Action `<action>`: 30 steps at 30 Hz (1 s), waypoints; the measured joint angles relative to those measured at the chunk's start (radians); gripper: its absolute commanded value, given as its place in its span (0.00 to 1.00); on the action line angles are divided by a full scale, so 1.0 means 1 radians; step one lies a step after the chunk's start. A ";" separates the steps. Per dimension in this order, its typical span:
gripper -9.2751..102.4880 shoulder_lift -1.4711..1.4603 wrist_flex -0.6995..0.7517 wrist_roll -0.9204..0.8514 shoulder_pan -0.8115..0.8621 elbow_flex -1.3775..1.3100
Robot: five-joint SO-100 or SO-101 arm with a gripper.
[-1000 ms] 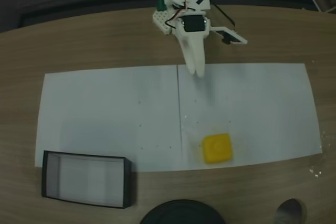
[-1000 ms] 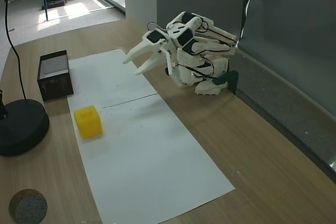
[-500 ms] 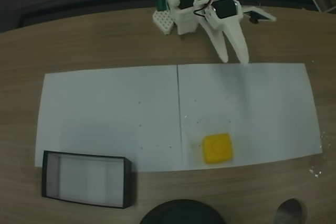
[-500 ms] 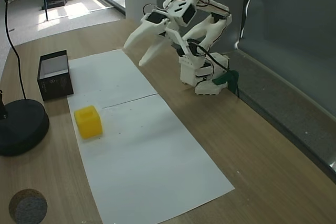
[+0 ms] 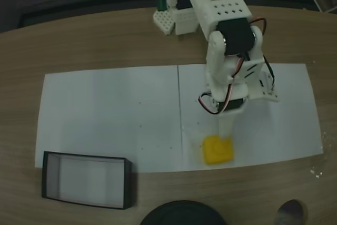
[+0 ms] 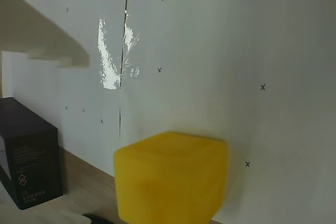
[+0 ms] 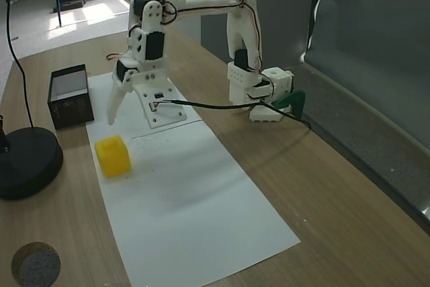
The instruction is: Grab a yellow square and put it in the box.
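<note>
The yellow square [image 5: 217,149] lies on the white paper near its front edge; it is also the yellow square [image 7: 113,155] and fills the lower middle of the wrist view as the yellow square [image 6: 170,178]. My gripper [image 7: 126,117] hangs open just above and behind it, apart from it, nothing between its fingers [image 6: 44,35]. Seen from above, the gripper [image 5: 225,130] points down at the block's far edge. The box [image 5: 87,180] stands off the paper's front left corner, also seen as the box [image 7: 68,95] and the box [image 6: 29,158].
White paper sheets [image 5: 110,114] cover the wooden table [image 5: 79,46]. A round black base [image 7: 25,163] sits beside the box and block, at the front edge as the round black base [image 5: 181,215]. The arm's base [image 7: 262,95] stands at the table's back.
The arm has unfolded from its raised pose near the base and reached forward and down over the paper; the open gripper now hangs just above the yellow square. Block and box stayed put.
</note>
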 measured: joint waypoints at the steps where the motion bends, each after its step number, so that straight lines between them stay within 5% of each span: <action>1: 0.33 -0.044 0.017 0.005 0.005 -0.049; 12: 0.41 -0.291 0.199 0.008 -0.002 -0.463; 30: 0.41 -0.477 0.121 0.008 -0.002 -0.505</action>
